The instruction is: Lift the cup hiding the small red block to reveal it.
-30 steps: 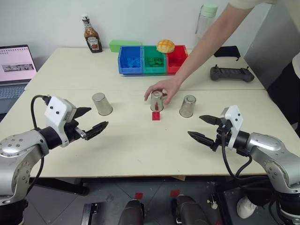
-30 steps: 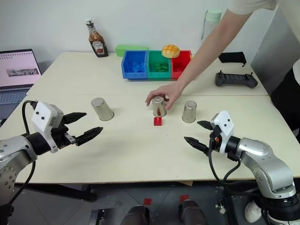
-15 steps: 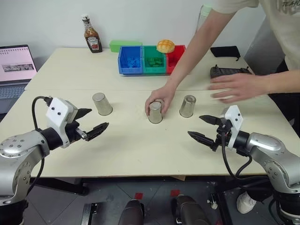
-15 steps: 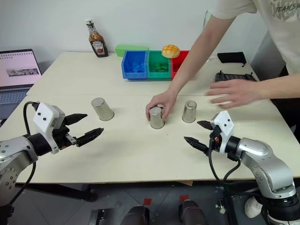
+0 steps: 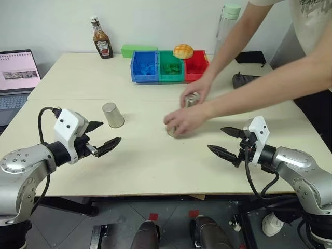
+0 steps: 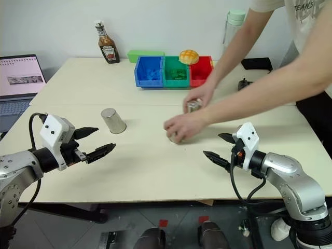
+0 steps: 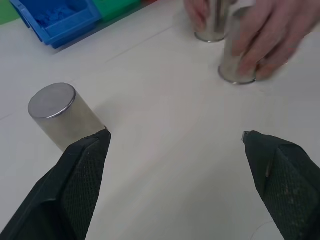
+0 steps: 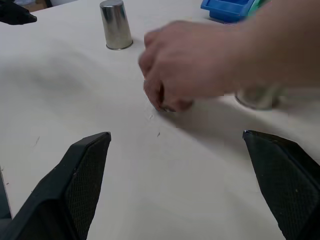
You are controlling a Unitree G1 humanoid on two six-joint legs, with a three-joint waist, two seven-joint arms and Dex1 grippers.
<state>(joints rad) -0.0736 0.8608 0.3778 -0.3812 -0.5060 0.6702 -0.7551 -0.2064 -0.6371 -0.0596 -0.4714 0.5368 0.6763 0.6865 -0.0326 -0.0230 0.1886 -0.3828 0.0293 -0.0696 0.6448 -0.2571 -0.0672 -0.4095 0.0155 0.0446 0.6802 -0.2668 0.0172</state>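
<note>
Cups (image 5: 112, 114) mid-table, well beyond both spread end effectors (image 5: 101, 137).

The steel cup (image 5: 112, 114) shines like brushed metal (its flat base duller), standing on the smooth, matt cream bench (image 5: 145, 161). The storage bins (image 5: 168, 66) look like glossy hard plastic, and the gripper fingers (image 7: 80, 175) show finely textured black pads.

Head stereo pair high over table (image 5: 155, 166); wrist cameras low, close, facing its middle
</note>
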